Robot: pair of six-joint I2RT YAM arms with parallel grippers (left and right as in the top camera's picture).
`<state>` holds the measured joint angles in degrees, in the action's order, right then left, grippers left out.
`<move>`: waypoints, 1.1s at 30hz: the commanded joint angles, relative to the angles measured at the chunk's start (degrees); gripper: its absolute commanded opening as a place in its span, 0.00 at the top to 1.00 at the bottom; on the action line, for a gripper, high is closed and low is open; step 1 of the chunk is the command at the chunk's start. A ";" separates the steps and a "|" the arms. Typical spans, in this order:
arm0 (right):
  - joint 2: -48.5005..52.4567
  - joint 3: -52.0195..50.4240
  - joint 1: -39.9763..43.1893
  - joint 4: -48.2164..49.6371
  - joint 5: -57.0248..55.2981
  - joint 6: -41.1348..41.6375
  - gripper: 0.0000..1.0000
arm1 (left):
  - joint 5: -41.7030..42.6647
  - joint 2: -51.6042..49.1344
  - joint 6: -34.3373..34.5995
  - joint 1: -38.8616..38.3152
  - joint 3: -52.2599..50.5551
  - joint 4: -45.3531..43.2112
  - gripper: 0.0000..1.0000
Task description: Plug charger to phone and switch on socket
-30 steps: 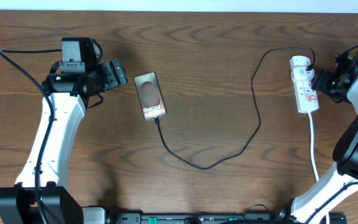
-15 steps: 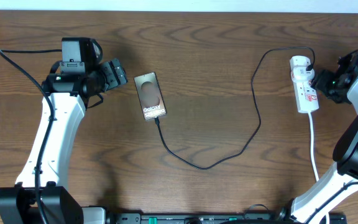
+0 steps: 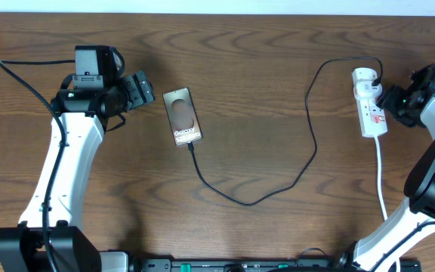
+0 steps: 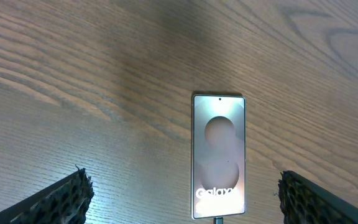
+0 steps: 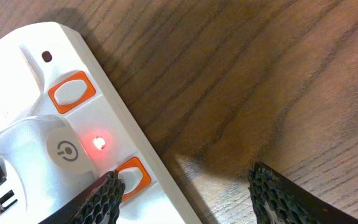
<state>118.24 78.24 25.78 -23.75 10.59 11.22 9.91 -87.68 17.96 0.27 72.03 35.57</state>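
Note:
The phone (image 3: 183,115) lies flat on the table, its "Galaxy" lettering toward the near end; in the left wrist view the phone (image 4: 219,155) is ahead of my fingers. The charger (image 3: 248,202), a thin black cable, has its connector (image 4: 218,220) sitting in the phone's near end and loops right to the socket (image 3: 368,102). My left gripper (image 3: 143,89) (image 4: 185,198) stands open just left of the phone, holding nothing. My right gripper (image 3: 390,102) (image 5: 188,186) is open at the socket's right edge. One finger (image 5: 107,193) rests at an orange-rimmed switch (image 5: 135,174). A red light (image 5: 98,142) glows on the socket (image 5: 36,74).
A white lead (image 3: 381,177) runs from the socket toward the table's front edge. A second orange-rimmed switch (image 5: 71,91) sits further along the strip. A white plug (image 3: 376,73) sits in the socket's far end. Bare wooden tabletop (image 3: 263,98) lies between the arms.
The right wrist has turned a touch beside the socket. The left arm, phone and cable are as before.

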 commanded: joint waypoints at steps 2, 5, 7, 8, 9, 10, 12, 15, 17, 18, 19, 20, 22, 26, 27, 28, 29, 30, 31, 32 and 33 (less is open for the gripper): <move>1.90 -3.02 -3.26 -1.77 2.45 -0.28 0.35 | -0.76 -0.28 -0.33 0.09 0.20 0.02 0.07; 1.90 -2.99 -3.32 -1.27 2.43 -0.31 0.37 | -0.76 -0.28 -0.33 0.09 0.20 0.02 0.07; 1.73 -2.67 -3.04 -1.01 2.34 -0.35 0.38 | -0.76 -0.28 -0.33 0.09 0.20 0.02 0.07; 1.49 -2.23 -2.75 -1.29 1.73 -0.35 0.37 | -0.76 -0.28 -0.33 0.09 0.20 0.02 0.07; 1.01 -1.75 -2.38 -1.88 1.29 -0.33 0.37 | -0.76 -0.28 -0.33 0.09 0.20 0.00 0.07; 0.42 -1.14 -1.95 -2.60 1.05 -0.52 0.37 | -0.76 -0.28 -0.33 0.09 0.20 0.02 0.07; -1.11 0.39 -0.87 -4.72 0.33 -0.59 0.36 | -0.76 -0.28 -0.33 0.09 0.20 0.00 0.07; -4.79 2.71 0.90 -8.66 -0.17 -1.55 0.35 | -0.76 -0.28 -0.33 0.09 0.20 0.02 0.07; -7.93 3.48 1.92 -10.75 -0.17 -2.10 0.34 | -0.76 -0.28 -0.33 0.09 0.20 0.02 0.07; -9.77 3.65 2.38 -11.74 -0.15 -2.12 0.33 | -0.76 -0.28 -0.33 0.09 0.20 0.02 0.07; -12.07 3.67 2.82 -12.85 -0.13 -2.21 0.33 | -0.76 -0.28 -0.33 0.09 0.20 0.02 0.07; -14.45 3.67 3.08 -14.05 0.04 -2.71 0.32 | -0.76 -0.28 -0.33 0.09 0.20 0.00 0.07; -18.38 3.67 3.15 -16.09 0.98 -3.85 0.32 | -0.76 -0.28 -0.33 0.09 0.20 0.02 0.07; -27.54 3.67 2.32 -20.65 5.60 -8.66 0.30 | -0.76 -0.28 -0.33 0.09 0.20 0.02 0.07; -29.64 3.67 1.99 -21.84 6.40 -9.64 0.29 | -0.76 -0.31 -0.33 0.09 0.20 0.02 0.07; -32.04 3.67 1.57 -23.17 6.95 -10.38 0.28 | -0.76 -0.31 -0.33 0.09 0.20 0.02 0.07; -33.99 3.67 1.20 -24.37 7.06 -10.91 0.28 | -0.76 -0.28 -0.33 0.09 0.20 0.02 0.07; -35.93 3.67 0.68 -25.59 7.17 -11.39 0.27 | -0.76 -0.28 -0.33 0.09 0.20 0.02 0.07; -37.70 3.67 0.17 -26.82 7.15 -11.67 0.26 | -0.76 -0.28 -0.33 0.09 0.20 0.02 0.07; -39.50 3.67 -0.35 -28.11 7.17 -11.93 0.26 | -0.76 -0.28 -0.33 0.09 0.20 0.00 0.07; -41.48 3.67 -0.98 -29.66 7.19 -12.52 0.26 | -0.76 -0.28 -0.33 0.09 0.20 0.02 0.07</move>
<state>80.25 81.49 26.39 -51.42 16.03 2.02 9.91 -87.68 17.96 0.30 72.03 35.57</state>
